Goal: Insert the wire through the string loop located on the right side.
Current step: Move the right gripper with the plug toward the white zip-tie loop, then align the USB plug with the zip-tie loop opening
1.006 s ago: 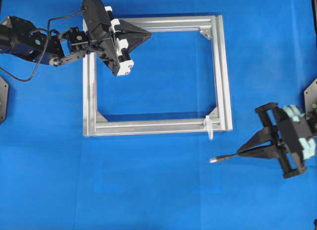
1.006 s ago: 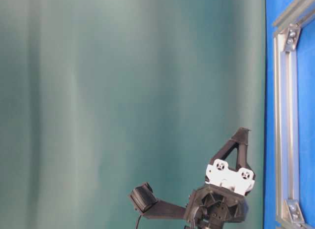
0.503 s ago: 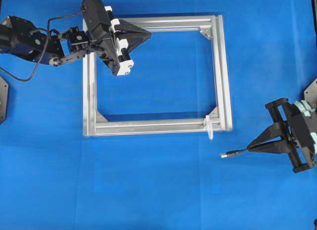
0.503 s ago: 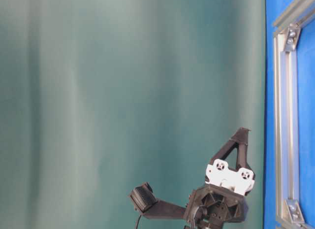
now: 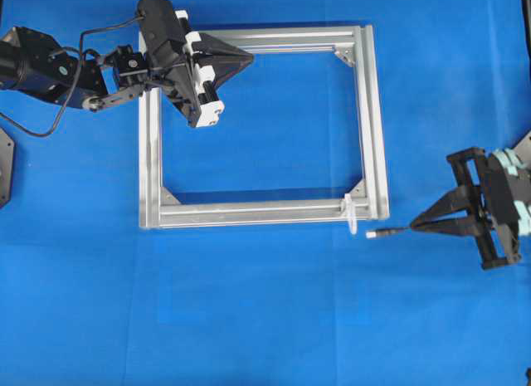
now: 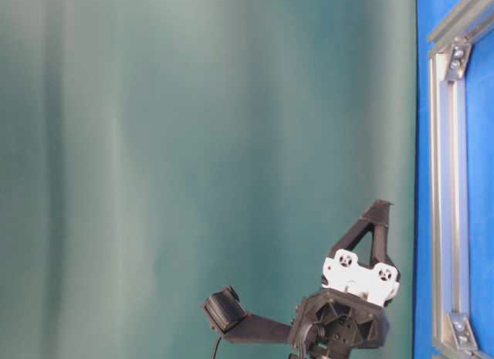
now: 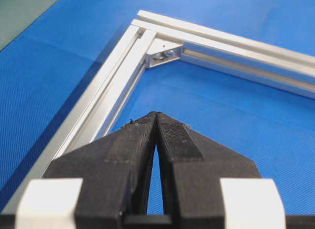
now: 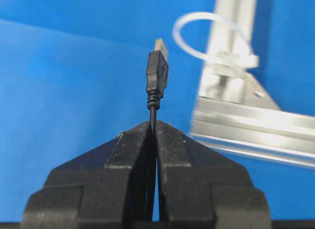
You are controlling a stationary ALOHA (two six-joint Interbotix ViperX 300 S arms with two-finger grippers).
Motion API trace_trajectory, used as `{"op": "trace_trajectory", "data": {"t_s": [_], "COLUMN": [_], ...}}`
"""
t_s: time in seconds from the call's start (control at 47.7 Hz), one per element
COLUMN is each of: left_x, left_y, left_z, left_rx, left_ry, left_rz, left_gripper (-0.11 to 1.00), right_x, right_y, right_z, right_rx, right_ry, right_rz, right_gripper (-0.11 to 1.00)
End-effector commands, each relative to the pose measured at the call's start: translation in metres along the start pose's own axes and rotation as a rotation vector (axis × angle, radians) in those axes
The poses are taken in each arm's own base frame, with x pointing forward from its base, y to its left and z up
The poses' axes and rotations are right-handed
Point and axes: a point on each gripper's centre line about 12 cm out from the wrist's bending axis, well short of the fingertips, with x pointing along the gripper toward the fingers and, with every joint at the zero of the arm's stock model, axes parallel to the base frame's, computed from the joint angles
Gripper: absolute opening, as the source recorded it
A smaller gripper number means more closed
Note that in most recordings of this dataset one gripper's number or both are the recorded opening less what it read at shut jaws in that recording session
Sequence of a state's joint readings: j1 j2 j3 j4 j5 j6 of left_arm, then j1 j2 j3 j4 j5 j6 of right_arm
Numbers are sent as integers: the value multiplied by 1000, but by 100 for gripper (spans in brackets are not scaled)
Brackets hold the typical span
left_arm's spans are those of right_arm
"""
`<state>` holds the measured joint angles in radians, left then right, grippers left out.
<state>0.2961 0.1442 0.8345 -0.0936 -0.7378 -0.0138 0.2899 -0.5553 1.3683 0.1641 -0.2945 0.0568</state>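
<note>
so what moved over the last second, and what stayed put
The right end effector, shut on the thin black wire, rose up the overhead view, first drawing right, bringing the silvery plug tip beside the small white string loop. The left end effector and silver square frame stayed put.

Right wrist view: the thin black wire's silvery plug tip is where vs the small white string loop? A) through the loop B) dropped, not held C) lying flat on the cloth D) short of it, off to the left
D: the right gripper pinches the thin black wire, whose plug tip stands left of the small white string loop, not yet through it.
</note>
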Motion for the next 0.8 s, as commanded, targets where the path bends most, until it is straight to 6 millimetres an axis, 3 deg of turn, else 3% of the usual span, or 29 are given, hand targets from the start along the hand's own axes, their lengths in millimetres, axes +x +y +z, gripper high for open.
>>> {"op": "trace_trajectory", "data": {"t_s": [0.0, 0.775], "left_x": [-1, -3], "left_y": [-4, -4], "left_z": [19, 18], "left_rx": [0, 0], "left_ry": [-55, -53], "left_rz": [-12, -13], "left_gripper": [1, 1], "right_x": [0, 0], "right_y": [-7, -16], "right_z": [5, 7], "right_rx": [8, 19], "right_ry": [-24, -37], "right_rz": [-28, -68], "right_gripper": [-3, -3]}}
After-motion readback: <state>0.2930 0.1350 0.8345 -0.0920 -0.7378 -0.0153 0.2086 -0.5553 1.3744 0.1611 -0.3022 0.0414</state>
